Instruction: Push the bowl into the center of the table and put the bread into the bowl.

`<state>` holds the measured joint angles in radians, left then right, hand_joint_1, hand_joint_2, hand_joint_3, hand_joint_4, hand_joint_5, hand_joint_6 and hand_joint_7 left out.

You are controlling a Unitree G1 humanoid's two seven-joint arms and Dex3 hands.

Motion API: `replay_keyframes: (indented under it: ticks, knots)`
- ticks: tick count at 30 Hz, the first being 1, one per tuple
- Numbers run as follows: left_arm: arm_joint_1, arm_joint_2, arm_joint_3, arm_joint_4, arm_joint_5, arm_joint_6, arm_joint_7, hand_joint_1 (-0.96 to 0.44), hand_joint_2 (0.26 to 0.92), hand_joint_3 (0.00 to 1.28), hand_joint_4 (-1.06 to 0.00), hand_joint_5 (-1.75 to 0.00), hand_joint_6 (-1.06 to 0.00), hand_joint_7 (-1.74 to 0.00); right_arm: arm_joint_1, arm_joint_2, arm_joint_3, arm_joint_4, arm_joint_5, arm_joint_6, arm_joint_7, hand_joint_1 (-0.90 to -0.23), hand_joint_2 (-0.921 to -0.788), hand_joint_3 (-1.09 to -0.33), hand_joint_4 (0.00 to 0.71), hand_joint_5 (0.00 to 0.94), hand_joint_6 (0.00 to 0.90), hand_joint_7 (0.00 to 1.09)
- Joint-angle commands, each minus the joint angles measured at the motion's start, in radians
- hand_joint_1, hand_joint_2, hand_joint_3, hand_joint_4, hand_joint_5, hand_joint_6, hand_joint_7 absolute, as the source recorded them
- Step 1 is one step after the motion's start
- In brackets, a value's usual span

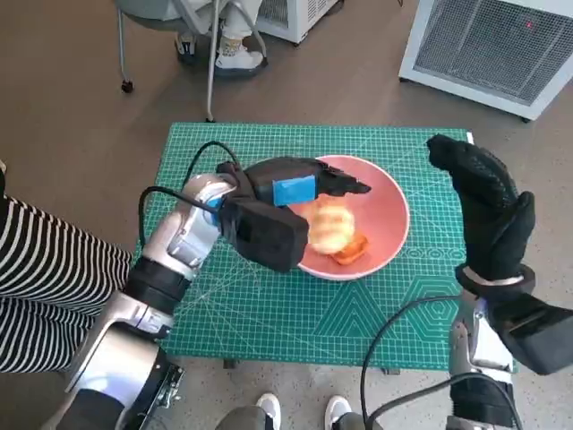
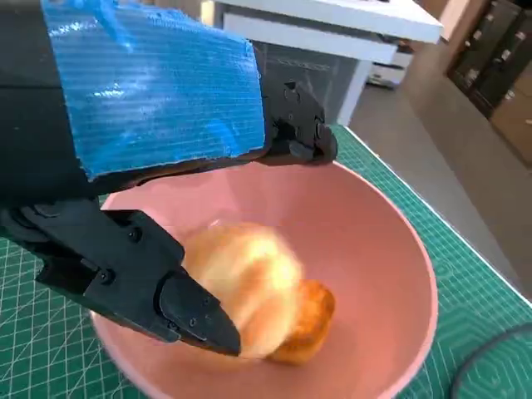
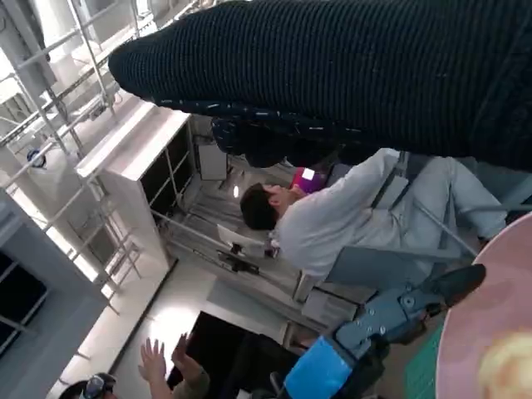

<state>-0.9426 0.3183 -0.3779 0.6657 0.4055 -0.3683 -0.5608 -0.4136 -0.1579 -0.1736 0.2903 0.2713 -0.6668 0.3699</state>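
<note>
A pink bowl (image 1: 394, 193) sits near the middle of the green mat (image 1: 269, 305). Pale round bread (image 1: 333, 231) is dropping into it, above a browner piece that lies inside. My left hand (image 1: 277, 202) hovers over the bowl's left half, its fingers (image 2: 291, 137) and thumb spread apart above the bread (image 2: 249, 283), which looks blurred against the bowl's wall (image 2: 374, 249). My right hand (image 1: 483, 202), in its black glove, is raised beside the table's right edge with straight fingers and holds nothing. The right wrist view shows the glove (image 3: 374, 66), the bowl's rim (image 3: 490, 316) and my left hand (image 3: 391, 320).
A person in striped clothes (image 1: 45, 278) stands close at the left. A chair and feet (image 1: 228, 49) are beyond the table, a white machine (image 1: 492, 45) at the far right, shoes (image 1: 300, 412) at the near edge. Black cables (image 1: 394, 340) trail over the mat's front right.
</note>
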Motion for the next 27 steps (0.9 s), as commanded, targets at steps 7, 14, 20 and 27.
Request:
replay_keyframes:
  ticks: [7,14,20,27]
  knots:
    - [-0.011,0.004,0.115,0.08,-0.174,-0.089,-0.053,-0.62,0.845,0.02,0.0,0.0,-0.11,0.0,-0.003,-0.016,-0.006,-0.014,-0.013,0.029,-0.015,-0.711,-0.921,-0.74,0.156,0.002,0.064,0.45]
    - [0.019,-0.069,0.301,0.183,-0.448,-0.256,-0.087,-0.75,0.914,0.19,0.0,0.0,-0.09,-0.01,-0.022,-0.024,-0.006,-0.041,-0.018,0.049,-0.027,-0.707,-0.921,-0.739,0.158,0.002,0.066,0.45]
    - [0.07,-0.195,0.461,0.16,-0.701,-0.291,-0.104,-0.82,0.92,0.41,-0.02,-0.01,-0.15,-0.04,-0.043,-0.029,-0.004,-0.069,-0.029,0.068,-0.047,-0.706,-0.921,-0.738,0.159,0.003,0.066,0.45]
    - [0.118,-0.277,0.509,0.07,-0.788,-0.285,-0.076,-0.81,0.921,0.52,-0.1,-0.03,-0.06,-0.42,-0.067,-0.033,-0.002,-0.094,-0.054,0.085,-0.075,-0.696,-0.921,-0.737,0.163,0.004,0.069,0.45]
